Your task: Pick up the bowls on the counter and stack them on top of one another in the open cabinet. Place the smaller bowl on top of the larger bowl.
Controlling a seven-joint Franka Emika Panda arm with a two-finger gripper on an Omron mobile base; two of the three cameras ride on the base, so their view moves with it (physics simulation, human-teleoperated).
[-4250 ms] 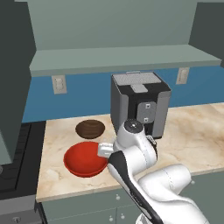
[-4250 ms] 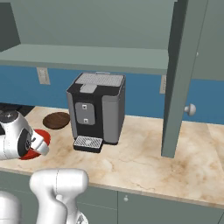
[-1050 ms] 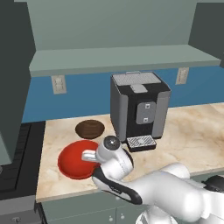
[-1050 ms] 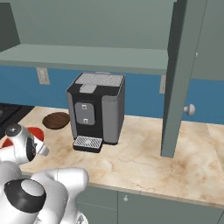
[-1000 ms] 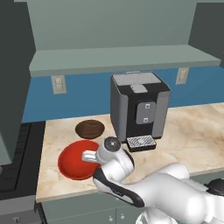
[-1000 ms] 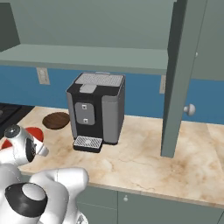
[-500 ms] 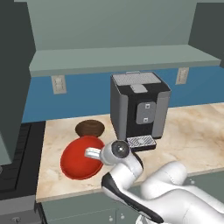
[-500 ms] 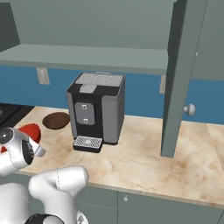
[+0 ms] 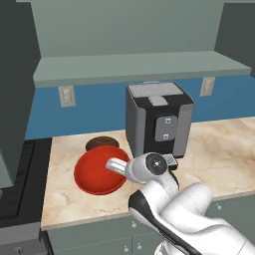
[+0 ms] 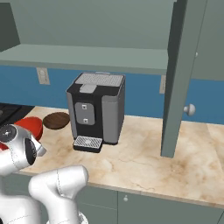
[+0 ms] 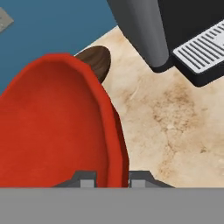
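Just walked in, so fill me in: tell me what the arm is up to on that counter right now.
The gripper has the rim of the red bowl between its fingertips and holds the bowl tilted over the counter. The brown bowl sits on the counter behind it, beside the coffee machine. The cabinet shelf above has no bowl on it yet, so neither bowl has been put away.

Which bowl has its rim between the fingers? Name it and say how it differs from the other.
The larger bowl, wide and glossy red: its rim sits between the fingers in the hand view. The smaller bowl, dark brown, lies beyond it on the counter, untouched.
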